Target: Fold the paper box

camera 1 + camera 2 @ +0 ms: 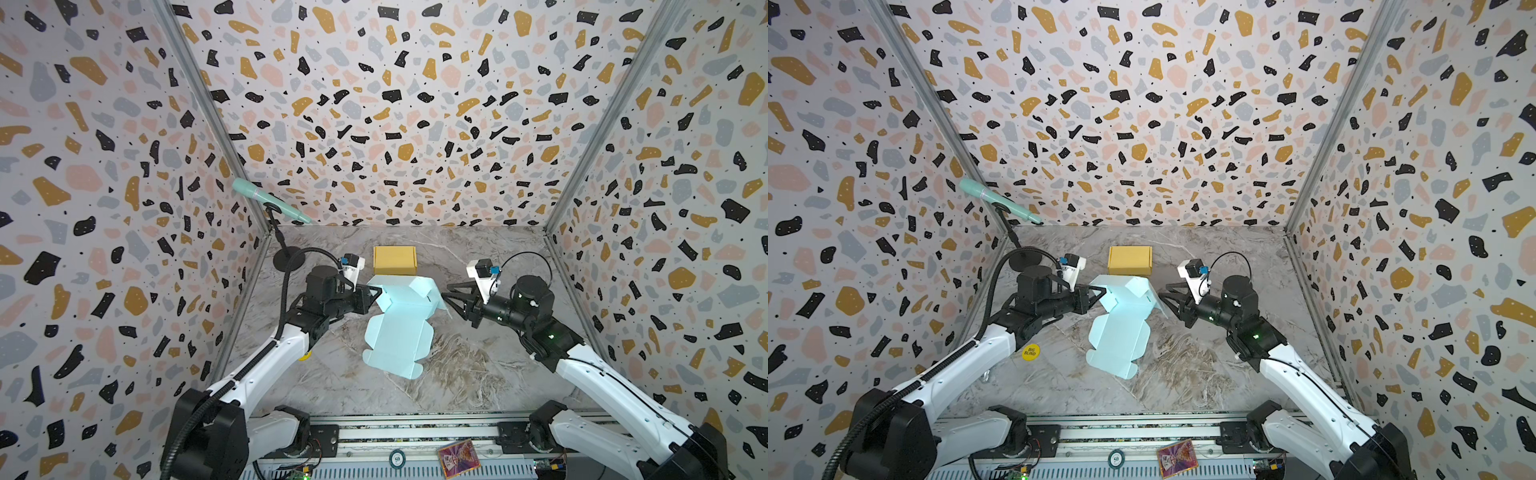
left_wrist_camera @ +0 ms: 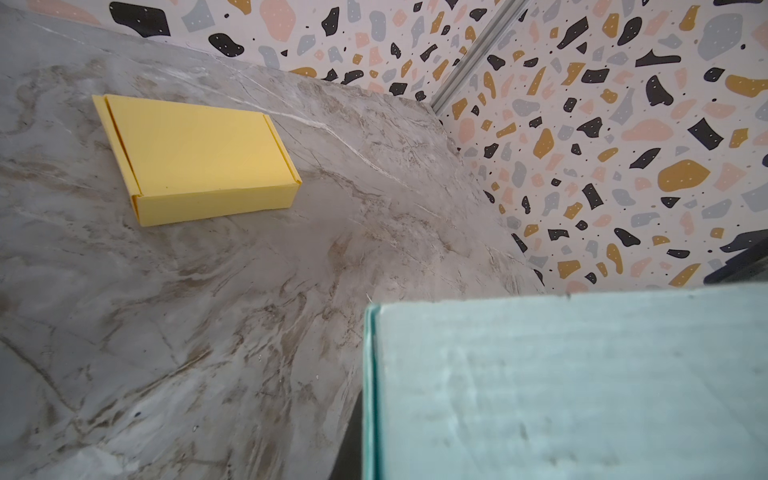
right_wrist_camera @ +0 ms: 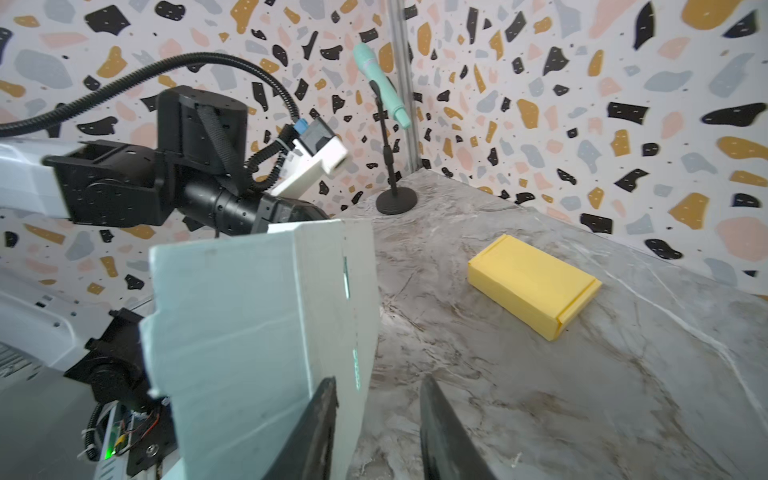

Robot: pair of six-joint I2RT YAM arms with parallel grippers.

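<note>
On the table (image 1: 478,365), the light-blue paper box (image 1: 399,336) blank sits in the middle, not yet closed. Its end toward the far edge is folded up and its end toward the near edge lies flat. A folded yellow box (image 1: 395,259) is just behind it, toward the far edge.

Risks, my read:
- The raised walls are only braced from two sides, so if either hand slips they likely spring back flat.
- An uneven push skews the blank or shoves it into the yellow box.
- A squeeze off the crease dents the wall, and then the tab misses its slot.

Left hand (image 1: 375,293): closed, tip at the left raised wall. Cannot tell if paper is pinched, because the panel blocks the wrist view.

Right hand (image 3: 379,380): jaws partly apart, no clamp that I can see. One finger is against the right wall's edge and the other is over bare table.
</note>
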